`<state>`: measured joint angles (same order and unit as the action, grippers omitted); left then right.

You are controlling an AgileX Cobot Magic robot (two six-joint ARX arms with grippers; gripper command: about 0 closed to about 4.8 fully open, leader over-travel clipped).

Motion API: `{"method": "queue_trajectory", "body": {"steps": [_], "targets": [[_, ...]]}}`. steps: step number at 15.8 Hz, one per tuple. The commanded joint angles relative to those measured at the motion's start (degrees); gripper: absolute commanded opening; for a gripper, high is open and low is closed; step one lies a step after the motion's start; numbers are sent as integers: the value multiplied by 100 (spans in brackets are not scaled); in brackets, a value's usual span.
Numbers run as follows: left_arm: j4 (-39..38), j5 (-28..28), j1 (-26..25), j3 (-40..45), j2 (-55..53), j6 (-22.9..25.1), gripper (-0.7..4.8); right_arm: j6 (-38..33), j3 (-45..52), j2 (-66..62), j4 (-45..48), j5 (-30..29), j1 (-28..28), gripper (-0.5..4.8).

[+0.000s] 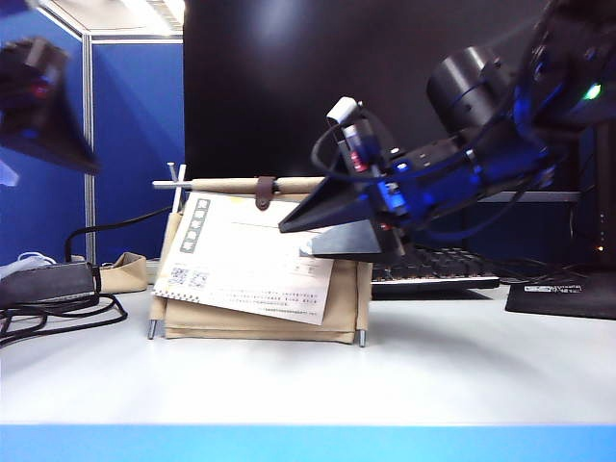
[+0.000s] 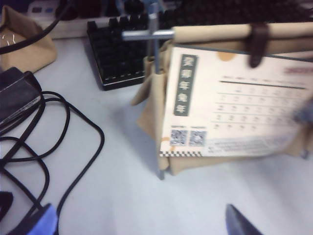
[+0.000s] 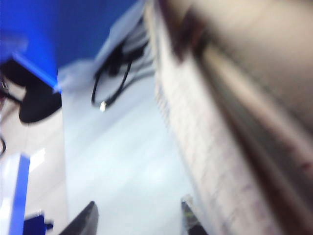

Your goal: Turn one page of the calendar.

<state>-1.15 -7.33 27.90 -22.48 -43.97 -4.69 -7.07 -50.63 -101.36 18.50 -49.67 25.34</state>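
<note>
At the right edge of the white card, the right gripper presses in with its black wedge-shaped fingers spread apart; whether the paper sits between them cannot be told, since the right wrist view is blurred. That card, the white rectangular page with a dark vertical label strip and two QR codes, hangs askew across the front of the beige canvas desk calendar, its left side higher and its right lower corner drooping. The calendar stands on thin silver rod legs on the pale grey table, a small brown leather strap over its top roll.

High at the far left, the left gripper hovers well clear of everything, fingers wide and empty.

Judged from here, the risk is that the fingers slide off the loose edge so the page drops back, or that a hard push shoves the light frame backward toward the black keyboard.

The strip's pale characters are too blurred to read; the date grid is faint, and the QR codes are legible only as patterns.
</note>
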Motion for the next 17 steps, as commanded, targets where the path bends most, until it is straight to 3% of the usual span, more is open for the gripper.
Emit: {"method": "queue_trajectory", "body": {"steps": [1,7,13,17], "targets": [[590,704,-291,-439,-914,11,476,175,177,450,-114,-37,-4,217],[1071,1281,-951,-1314,-2830,-22,477,260,435,1093,-295,-9,-140,217],[1434,2243,-1058,-1421,-3032,-149,476,262,433,1091,-129,623,-166,217],[1432,2155,-1058,-1478,-3130,-55,476,262,433,1091,-70,911,-166,217]]}}
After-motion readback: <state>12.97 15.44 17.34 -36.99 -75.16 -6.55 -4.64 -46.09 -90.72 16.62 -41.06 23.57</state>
